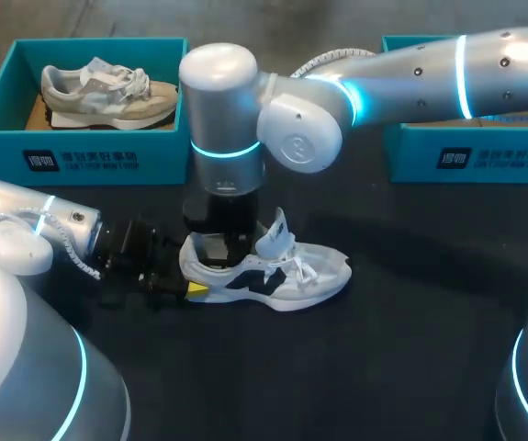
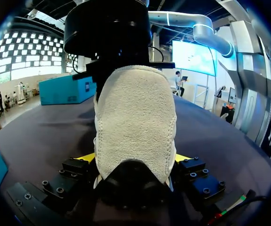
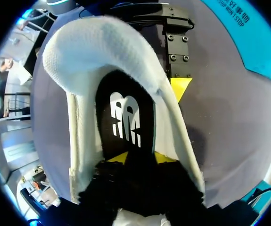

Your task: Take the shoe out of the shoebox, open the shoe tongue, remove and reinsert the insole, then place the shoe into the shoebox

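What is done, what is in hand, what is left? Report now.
Done: the white shoe lies on the table, out of the box, tongue raised. In hand: the left gripper clamps the heel; the right gripper is down in the opening, over the insole, which sits in the shoe. Whether it has been out yet, I cannot tell. Left: at least boxing the shoe again.

Dark matte table [image 1: 410, 367], cool light.
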Motion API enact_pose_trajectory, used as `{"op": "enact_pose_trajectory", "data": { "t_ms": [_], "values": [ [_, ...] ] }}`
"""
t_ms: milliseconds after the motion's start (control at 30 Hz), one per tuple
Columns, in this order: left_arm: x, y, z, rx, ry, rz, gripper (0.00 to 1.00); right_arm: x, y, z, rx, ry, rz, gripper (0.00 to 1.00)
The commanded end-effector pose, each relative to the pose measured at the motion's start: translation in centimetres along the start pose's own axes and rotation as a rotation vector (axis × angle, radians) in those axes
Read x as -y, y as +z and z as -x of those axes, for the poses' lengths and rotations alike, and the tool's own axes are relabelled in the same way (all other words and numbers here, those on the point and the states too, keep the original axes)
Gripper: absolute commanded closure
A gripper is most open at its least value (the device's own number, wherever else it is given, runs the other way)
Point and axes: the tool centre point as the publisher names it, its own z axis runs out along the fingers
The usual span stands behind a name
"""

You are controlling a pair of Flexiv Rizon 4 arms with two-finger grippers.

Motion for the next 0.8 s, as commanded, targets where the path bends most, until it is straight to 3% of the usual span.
{"op": "enact_pose_trajectory", "data": {
  "t_ms": [33,200,800],
  "values": [
    [-0.2,0.2,0.0,0.002,0.0,0.0,1.0,-0.2,5.4,-0.3,-0.01,0.006,-0.005,0.85],
    [-0.2,0.2,0.0,0.002,0.0,0.0,1.0,0.3,4.8,-0.7,-0.002,0.024,-0.003,1.0],
    [-0.2,0.2,0.0,0.002,0.0,0.0,1.0,1.8,-1.3,-1.9,0.116,0.033,-0.012,1.0]
  ]
}}
